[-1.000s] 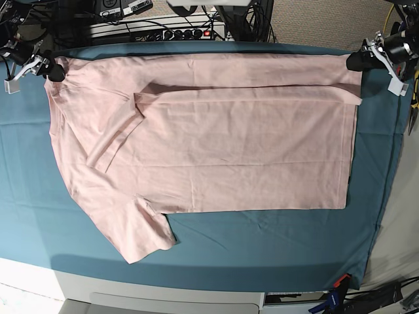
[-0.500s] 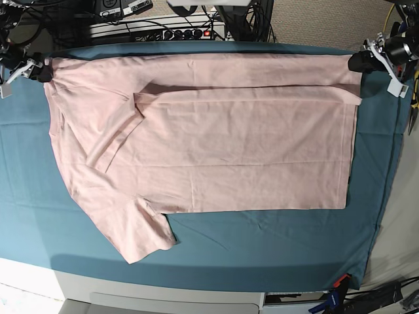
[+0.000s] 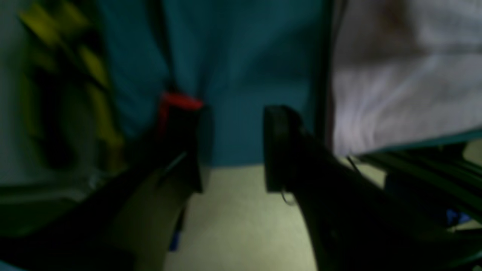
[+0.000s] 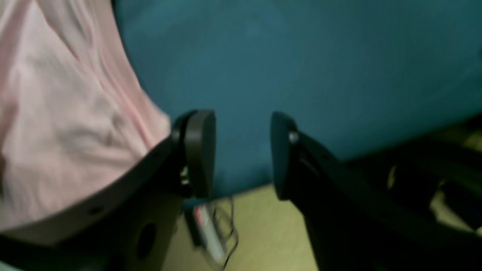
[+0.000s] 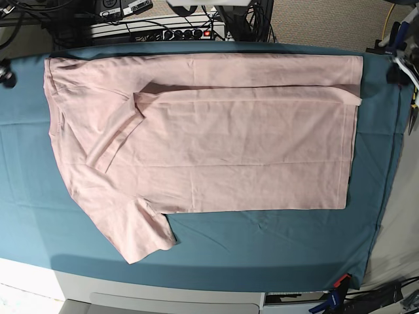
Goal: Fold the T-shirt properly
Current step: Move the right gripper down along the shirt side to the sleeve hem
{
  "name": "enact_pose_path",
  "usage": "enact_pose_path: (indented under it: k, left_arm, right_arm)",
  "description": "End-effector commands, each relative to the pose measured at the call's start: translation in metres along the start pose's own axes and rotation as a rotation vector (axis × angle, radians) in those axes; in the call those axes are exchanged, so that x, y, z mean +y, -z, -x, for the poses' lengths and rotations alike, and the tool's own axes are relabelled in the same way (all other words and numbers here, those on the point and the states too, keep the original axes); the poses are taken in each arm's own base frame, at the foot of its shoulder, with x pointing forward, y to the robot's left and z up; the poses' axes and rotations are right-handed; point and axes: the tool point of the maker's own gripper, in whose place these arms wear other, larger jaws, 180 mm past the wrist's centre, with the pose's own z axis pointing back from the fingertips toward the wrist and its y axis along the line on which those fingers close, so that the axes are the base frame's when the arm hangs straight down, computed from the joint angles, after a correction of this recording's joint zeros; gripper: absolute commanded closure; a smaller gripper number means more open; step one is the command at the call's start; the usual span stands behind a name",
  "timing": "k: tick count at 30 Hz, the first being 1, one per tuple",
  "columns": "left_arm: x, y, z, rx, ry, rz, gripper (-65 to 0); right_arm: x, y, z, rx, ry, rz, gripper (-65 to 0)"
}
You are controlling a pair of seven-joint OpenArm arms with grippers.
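The pale pink T-shirt [image 5: 216,144] lies spread on the teal table cloth [image 5: 262,242], plain side up. Its far strip is folded down over the body and one sleeve is folded inward. Another sleeve sticks out at the front left. My left gripper [image 3: 233,150] is open and empty over the cloth's edge, with the shirt's corner [image 3: 406,75] to its right. My right gripper [image 4: 241,154] is also open and empty, the shirt [image 4: 56,113] lying to its left. In the base view both grippers sit apart from the shirt at the frame's edges, left [image 5: 398,70] and right [image 5: 5,75].
Power strips and cables [image 5: 163,29] sit behind the table's far edge. Tools and yellow cables hang off the right side [image 5: 412,98]. A red-handled clamp [image 5: 339,282] grips the cloth at the front right corner. Floor shows below both grippers.
Both grippers have let go of the shirt's far corners and pulled outward to the table's sides. The shirt's far edge now lies flat.
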Motion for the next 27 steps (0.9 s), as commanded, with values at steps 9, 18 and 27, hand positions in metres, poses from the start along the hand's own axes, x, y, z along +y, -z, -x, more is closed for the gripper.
enact_pose_path:
  k: [9,18,27]
  left_arm:
    - [0.0,-0.023,-0.064,-0.178,0.111,-0.034,-23.7]
    - [-0.002,-0.027,-0.084,-0.231,0.131,-0.036,-23.7]
    - [-0.001,-0.026,-0.081,-0.211,0.131,-0.039,-23.7]
  right_arm:
    - [0.024,-0.024,-0.182,-0.419,-0.189,0.078,-24.7]
    - [0.094,0.087,-0.248,-0.432,-0.208,0.057,-24.7]
    - [0.172,0.172,-0.242,-0.37,-0.137,-0.014,-24.6]
